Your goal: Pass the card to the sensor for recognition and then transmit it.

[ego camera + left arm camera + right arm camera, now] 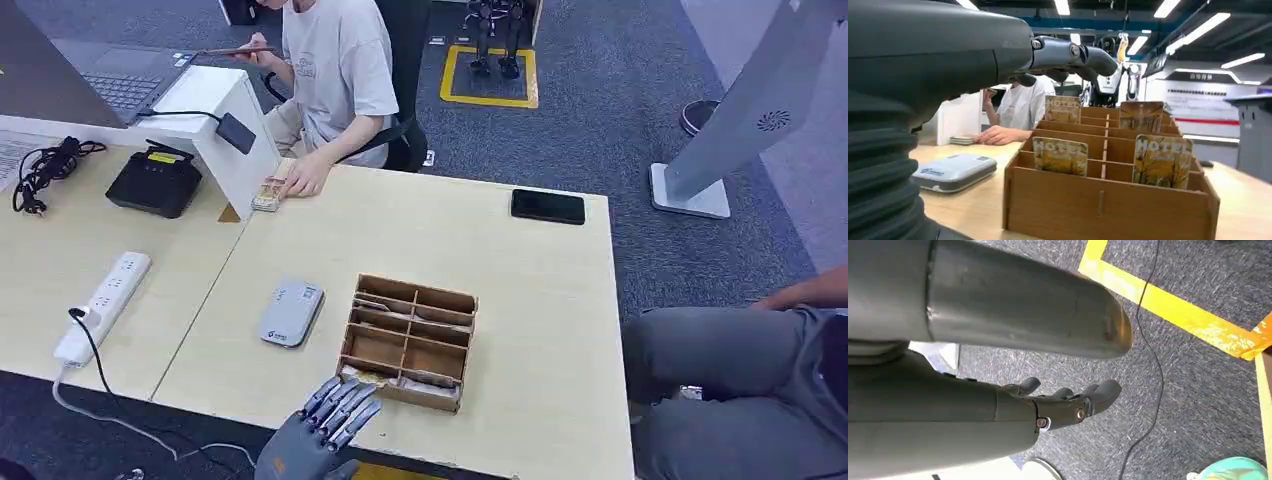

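The cards [1060,156] stand upright in the compartments of a wooden organizer [407,341] near the front edge of the light wooden table [520,290]; the left wrist view shows yellow-brown cards printed "HOTEL", one in each of the two nearest compartments and others in rows farther back. Just to the organizer's left on the table lies the grey card sensor [291,313], flat and apart from the box.

The left hand [325,425] reaches up over the table's front edge, fingers straight, spread slightly and pointing toward the organizer's near-left corner; it holds nothing, and the fingertips sit just at that corner (contact cannot be judged). The right hand [1068,402] hangs beside the body over grey carpet with yellow floor tape [1173,315], fingers loosely extended and empty.

Farther out, a black phone [547,206] lies near the far edge, a white power strip [103,306] on the adjoining desk, and a seated person rests a hand [303,176] by a small stack [266,194] of cards.
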You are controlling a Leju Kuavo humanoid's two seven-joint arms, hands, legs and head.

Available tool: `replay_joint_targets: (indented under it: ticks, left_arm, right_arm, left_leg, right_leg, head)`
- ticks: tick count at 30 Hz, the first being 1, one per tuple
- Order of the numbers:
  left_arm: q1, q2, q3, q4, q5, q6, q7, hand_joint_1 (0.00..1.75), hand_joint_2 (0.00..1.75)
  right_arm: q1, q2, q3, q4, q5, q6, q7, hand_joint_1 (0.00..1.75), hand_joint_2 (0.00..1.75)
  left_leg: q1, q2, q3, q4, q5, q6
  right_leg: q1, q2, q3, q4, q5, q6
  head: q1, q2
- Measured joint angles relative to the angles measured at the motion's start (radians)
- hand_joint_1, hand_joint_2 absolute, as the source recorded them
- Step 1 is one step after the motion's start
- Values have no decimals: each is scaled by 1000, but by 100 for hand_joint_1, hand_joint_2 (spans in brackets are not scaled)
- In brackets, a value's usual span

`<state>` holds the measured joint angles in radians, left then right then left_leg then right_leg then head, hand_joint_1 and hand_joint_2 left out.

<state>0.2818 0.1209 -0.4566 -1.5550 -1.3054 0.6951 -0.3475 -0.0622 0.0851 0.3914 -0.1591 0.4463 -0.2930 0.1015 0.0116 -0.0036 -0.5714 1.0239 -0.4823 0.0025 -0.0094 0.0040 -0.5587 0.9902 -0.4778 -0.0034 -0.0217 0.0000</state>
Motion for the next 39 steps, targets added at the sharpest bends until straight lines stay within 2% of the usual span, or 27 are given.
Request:
replay_joint_targets:
  ticks: [1, 4, 5, 8, 11, 16, 21, 27, 32, 39]
  left_arm:
    - [-11, -8, 4, 16, -5, 3, 4, 0, 175]
    - [-29, -72, 17, 80, -38, 3, 34, 0, 175]
    - [-37, -118, 18, 88, -29, 3, 41, 0, 175]
    - [-73, -220, 32, 110, 33, 5, -3, 0, 175]
    - [-89, -260, 51, 123, 46, 5, -11, 0, 175]
    - [-107, -297, 97, 131, 14, 5, -57, 0, 175]
    - [-131, -351, 195, 136, -27, 5, -115, 0, 175]
    - [-136, -382, 267, 136, -98, 6, -84, 0, 175]
    - [-133, -383, 288, 136, -140, 6, -47, 0, 175]
    - [-133, -377, 296, 136, -140, 6, 10, 0, 175]
  right_arm:
    - [0, 2, 0, 0, 1, 0, 0, 0, 0]
    - [-1, 5, -2, 0, 3, -3, -2, 0, 0]
    - [1, 5, -4, 0, 4, -3, -2, 0, 0]
    - [0, 5, -13, 0, 4, -7, -5, 0, 0]
    - [2, 6, -17, 0, 4, -8, -5, 0, 0]
    - [1, 6, -19, 0, 18, -4, -6, 0, 0]
    - [2, 6, -21, 0, 32, -3, -6, 0, 0]
    - [1, 6, -23, 0, 40, 0, -9, 0, 0]
    - [2, 6, -23, 0, 51, 1, -13, 0, 0]
    - [2, 6, -23, 0, 56, 7, -20, 0, 0]
  left_leg:
    - [0, -1, 0, 0, 0, 0]
    - [-1, 0, 0, 0, 0, 0]
    - [-2, -1, -1, 0, 0, 1]
    - [-2, -2, -2, 1, 1, 2]
    - [-2, -1, -1, 1, 1, 3]
    - [-1, -1, -1, 1, 1, 3]
    - [-1, -1, -1, 1, 1, 2]
    - [-2, -1, -1, 1, 1, 2]
    - [-2, -1, -1, 1, 1, 2]
    - [-1, -1, -1, 1, 1, 2]
  right_leg:
    - [0, -1, 0, 0, 0, 0]
    - [-1, 0, 0, 0, 1, 1]
    - [-2, 0, 0, 0, 1, 1]
    - [-2, -2, 0, 0, 2, 3]
    - [-3, 0, 0, 0, 2, 3]
    - [-3, -1, 0, 0, 2, 3]
    - [-2, -1, 0, 0, 2, 3]
    - [-2, -1, 0, 0, 2, 3]
    - [-2, -1, 0, 0, 2, 3]
    - [-2, -1, 0, 0, 2, 3]
  head:
    - [0, 0]
    - [-1, 0]
    - [-4, 0]
    - [1, 0]
    - [-1, 0]
    - [0, 0]
    - [0, 0]
    - [-1, 0]
    - [0, 0]
    - [0, 0]
